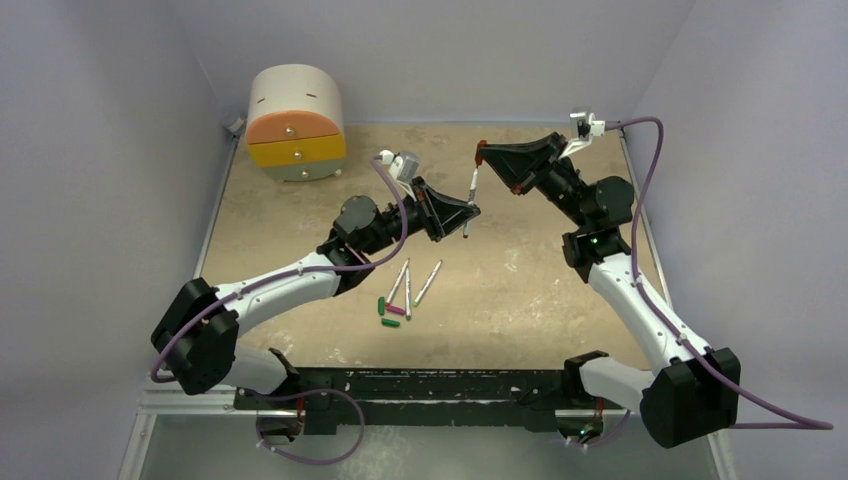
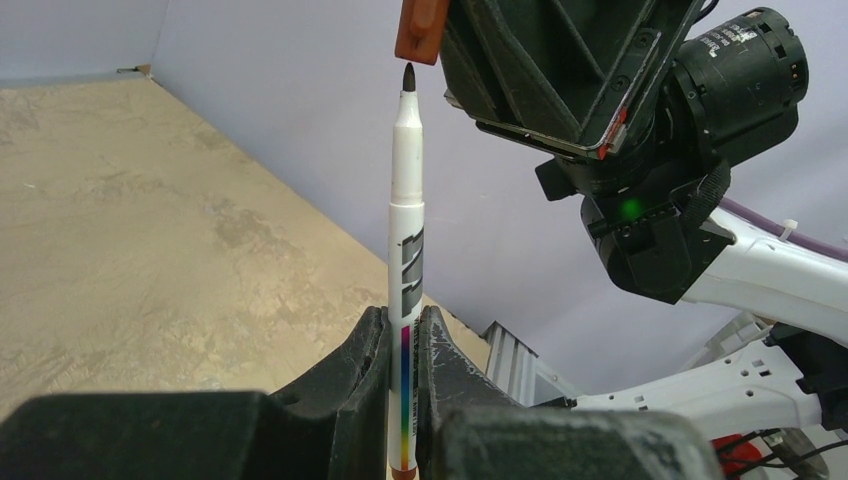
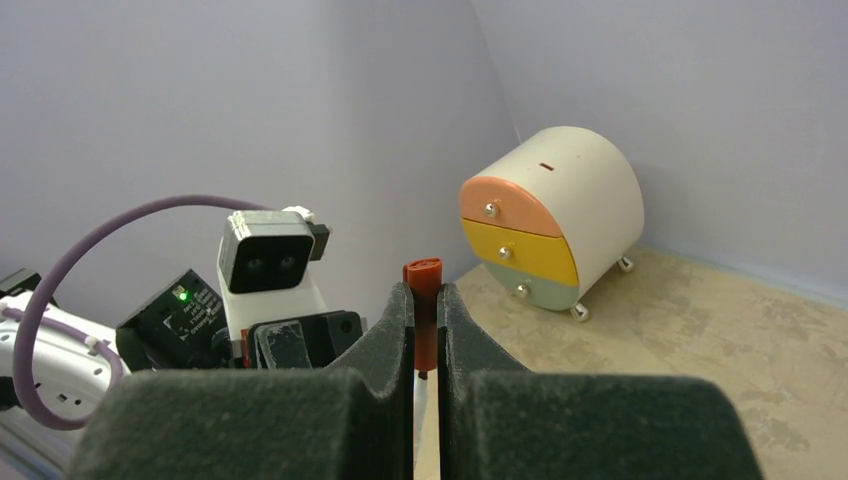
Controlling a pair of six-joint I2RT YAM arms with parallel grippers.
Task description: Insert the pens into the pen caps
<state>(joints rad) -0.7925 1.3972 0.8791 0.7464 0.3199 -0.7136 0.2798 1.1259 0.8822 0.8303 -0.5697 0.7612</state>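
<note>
My left gripper (image 1: 463, 217) is shut on a white pen (image 1: 472, 192) and holds it above the table. In the left wrist view the pen (image 2: 407, 230) stands upright between the fingers (image 2: 370, 360). Its dark tip sits just under the mouth of the dark red cap (image 2: 421, 30), lined up with it. My right gripper (image 1: 484, 158) is shut on that cap (image 3: 423, 300), and the pen tip shows right below it. Three more pens (image 1: 407, 288) lie on the table. Beside them lie two green caps (image 1: 381, 305) and a magenta cap (image 1: 396, 311).
A small round drawer unit (image 1: 295, 122) with orange, yellow and grey-green drawers stands at the back left; it also shows in the right wrist view (image 3: 550, 220). Pale walls close in the beige table (image 1: 520, 300) on the left, back and right.
</note>
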